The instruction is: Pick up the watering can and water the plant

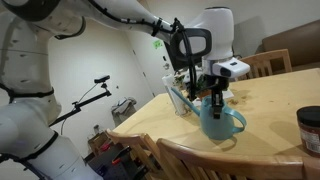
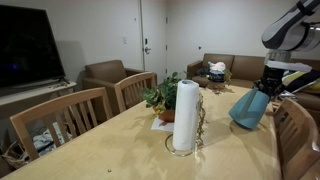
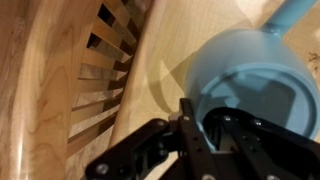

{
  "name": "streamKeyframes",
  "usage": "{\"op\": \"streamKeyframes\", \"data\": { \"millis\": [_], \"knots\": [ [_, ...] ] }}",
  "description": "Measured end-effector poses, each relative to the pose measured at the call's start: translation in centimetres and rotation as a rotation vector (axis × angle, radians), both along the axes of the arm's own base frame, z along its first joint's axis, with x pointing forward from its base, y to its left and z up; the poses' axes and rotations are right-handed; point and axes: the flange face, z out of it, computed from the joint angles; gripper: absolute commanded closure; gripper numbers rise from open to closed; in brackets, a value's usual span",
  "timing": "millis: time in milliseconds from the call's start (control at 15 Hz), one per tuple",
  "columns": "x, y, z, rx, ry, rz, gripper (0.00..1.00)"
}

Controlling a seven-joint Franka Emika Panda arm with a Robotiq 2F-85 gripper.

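Note:
The teal-blue watering can (image 1: 219, 119) (image 2: 249, 109) hangs near the table's edge, tilted, and looks slightly off the wood. My gripper (image 1: 214, 93) (image 2: 268, 87) comes down from above and is shut on the can's rim. In the wrist view the can (image 3: 250, 65) fills the right side, its spout pointing to the upper right. My gripper (image 3: 214, 128) has one finger outside the wall and one inside the opening. The plant (image 2: 161, 97), leafy green in an orange pot, stands mid-table behind the paper towel roll, some way from the can.
A paper towel roll (image 2: 186, 115) stands on a wire holder at the table's middle. A dark jar with a black lid (image 1: 309, 128) sits at the right. Wooden chairs (image 1: 200, 160) (image 2: 60, 115) line the table, with slats (image 3: 100, 80) just below the can.

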Motion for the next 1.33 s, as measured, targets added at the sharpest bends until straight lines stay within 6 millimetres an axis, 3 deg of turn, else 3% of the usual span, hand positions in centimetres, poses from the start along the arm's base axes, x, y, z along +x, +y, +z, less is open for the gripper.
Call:
{"op": "streamKeyframes", "data": {
  "millis": [467,533,933,1000,1267,1333],
  "knots": [
    [-0.6,-1.7,0.4,0.016,-0.019,-0.104,0.96],
    [-0.5,-2.1,0.5,-0.001,-0.033,-0.116,0.83],
    [-0.1,-2.9,1.0,-0.056,-0.085,-0.130,0.83],
    [-0.1,-2.9,1.1,-0.056,-0.085,-0.130,0.96],
    [-0.2,-2.6,0.4,-0.036,-0.072,-0.127,0.96],
    [-0.2,-2.1,0.0,0.001,-0.062,-0.126,0.82]
  ]
}}
